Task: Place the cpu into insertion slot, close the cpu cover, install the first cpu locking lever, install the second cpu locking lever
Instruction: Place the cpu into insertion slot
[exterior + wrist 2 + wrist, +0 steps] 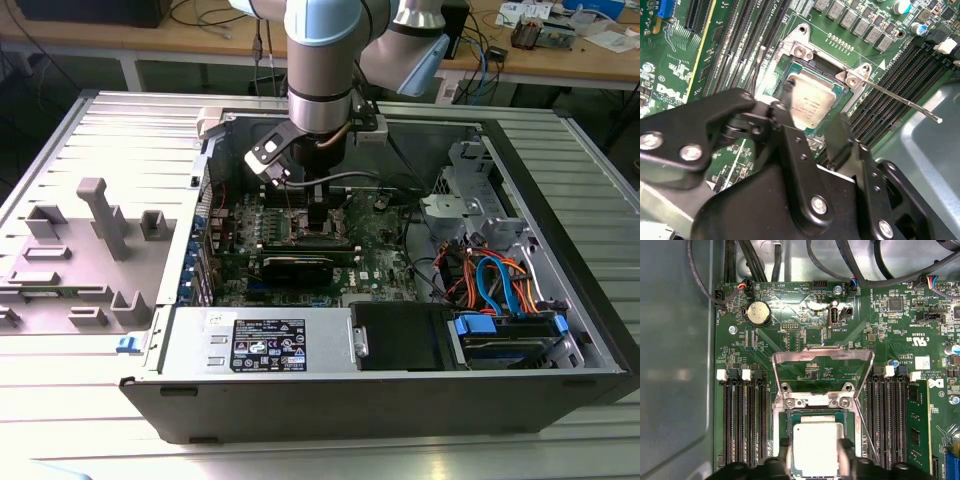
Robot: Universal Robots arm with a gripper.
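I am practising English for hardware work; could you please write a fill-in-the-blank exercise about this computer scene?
1. The cpu cover is not closed; it stands ____.
2. The gripper hangs right above the silver-grey ____.
3. The motherboard is ____ in colour.
Missing words: open; cpu; green.

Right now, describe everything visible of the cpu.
The cpu is a small flat square chip with a dull silver-grey metal top carrying faint print, edged by a thin green rim. It lies flat in the insertion slot, between the long black memory slots of the green motherboard. The cpu cover is swung open off it, leaving its top bare. The tool is right at the chip and hides one edge; whether it grips the chip cannot be told.
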